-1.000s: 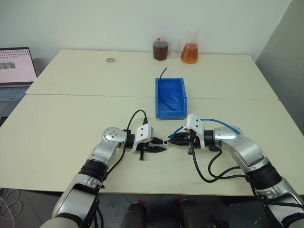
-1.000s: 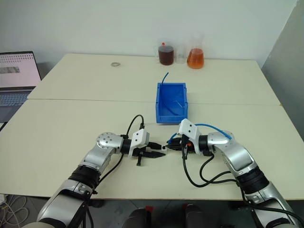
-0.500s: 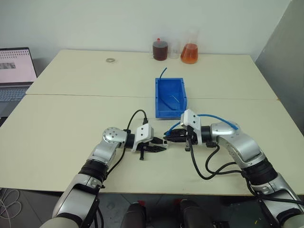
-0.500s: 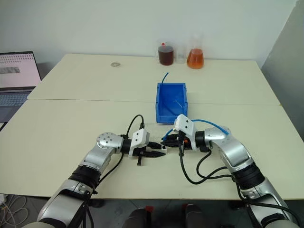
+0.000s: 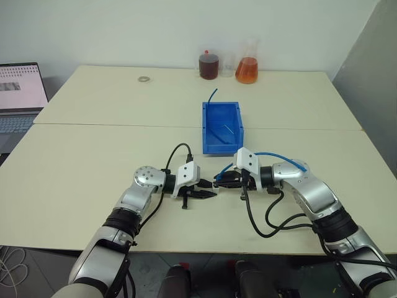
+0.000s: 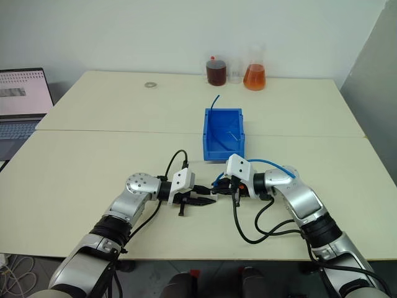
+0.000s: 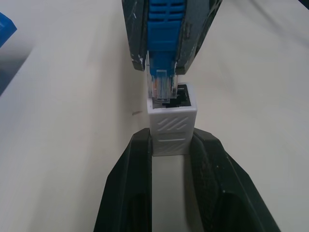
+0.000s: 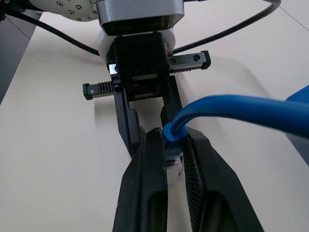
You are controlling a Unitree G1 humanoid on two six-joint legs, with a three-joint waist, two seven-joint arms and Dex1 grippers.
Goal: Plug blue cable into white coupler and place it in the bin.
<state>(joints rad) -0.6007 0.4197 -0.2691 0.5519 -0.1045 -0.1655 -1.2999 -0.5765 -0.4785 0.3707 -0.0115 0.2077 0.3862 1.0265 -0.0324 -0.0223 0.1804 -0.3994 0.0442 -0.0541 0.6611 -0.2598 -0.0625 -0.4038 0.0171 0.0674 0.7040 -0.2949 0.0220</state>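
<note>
My left gripper (image 5: pixel 211 190) is shut on the white coupler (image 7: pixel 171 128), whose dark socket faces my right gripper (image 5: pixel 221 182). That gripper is shut on the blue cable (image 8: pixel 231 106) just behind its clear plug (image 7: pixel 161 84). The plug's tip touches the socket's rim, a little off to one side and not seated. From the right gripper the cable (image 5: pixel 279 154) arcs back over the right wrist. Both grippers meet just above the table, a short way in front of the blue bin (image 5: pixel 222 127).
A short blue wire stub (image 5: pixel 213 93) sticks up at the bin's far corner. Two flasks, one brown (image 5: pixel 209 64) and one orange (image 5: pixel 247 69), stand at the table's far edge. A laptop (image 5: pixel 22 93) sits at the far left. A black cable (image 5: pixel 267 223) loops below my right arm.
My right gripper has moved left with the cable, bringing the plug up to the coupler. The left gripper has stayed in place.
</note>
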